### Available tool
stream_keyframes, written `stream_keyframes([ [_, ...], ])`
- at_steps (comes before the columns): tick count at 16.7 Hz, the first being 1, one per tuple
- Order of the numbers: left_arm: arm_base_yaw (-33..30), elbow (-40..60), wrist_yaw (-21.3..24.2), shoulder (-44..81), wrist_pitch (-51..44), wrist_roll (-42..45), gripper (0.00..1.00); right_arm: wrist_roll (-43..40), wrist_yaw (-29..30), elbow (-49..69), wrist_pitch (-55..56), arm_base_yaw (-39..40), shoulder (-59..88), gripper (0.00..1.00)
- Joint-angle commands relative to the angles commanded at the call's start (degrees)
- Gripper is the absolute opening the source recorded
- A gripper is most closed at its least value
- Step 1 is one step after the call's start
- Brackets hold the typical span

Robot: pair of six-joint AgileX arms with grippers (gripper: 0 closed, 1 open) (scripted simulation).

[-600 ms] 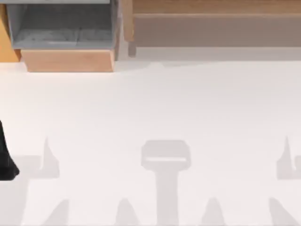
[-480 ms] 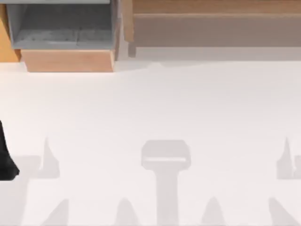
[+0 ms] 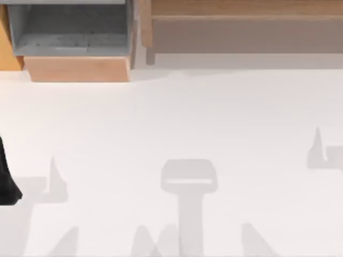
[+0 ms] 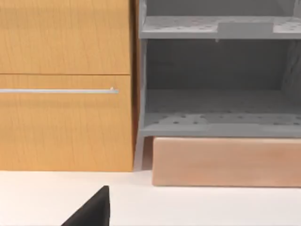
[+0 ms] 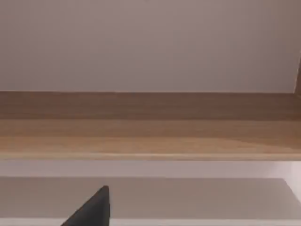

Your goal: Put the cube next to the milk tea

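Observation:
The cube and the milk tea are out of view. A black part of my left arm (image 3: 7,179) juts in at the white table's (image 3: 177,112) left edge in the top view. A dark tip of my left gripper (image 4: 91,211) sits low in the left wrist view, facing a cabinet and shelf. A dark tip of my right gripper (image 5: 91,208) sits low in the right wrist view, facing a wooden ledge. The right arm's grey shadow (image 3: 321,152) lies on the table at the right edge.
A grey shelf unit (image 3: 69,29) on a light wood base (image 3: 77,68) stands at the back left. Beside it is an orange cabinet (image 4: 66,117) with a metal handle (image 4: 59,91). A long wooden ledge (image 3: 244,27) runs along the back right.
The right arm's shadow at the table's right edge has shifted toward the back, and the shadows along the front edge have shifted left. The left arm has stayed put.

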Motion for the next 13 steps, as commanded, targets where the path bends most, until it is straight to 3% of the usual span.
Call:
stream_keyframes([
  [8, 0.0, 0.0, 0.0, 0.0, 0.0, 0.0, 1.0, 0.43, 0.78, 38.35, 3.69, 0.06, 43.95, 1.0],
  [13, 0.0, 0.0, 0.0, 0.0, 0.0, 0.0, 1.0, 0.68, 1.12, 55.24, 5.44, 0.12, 62.91, 1.0],
])
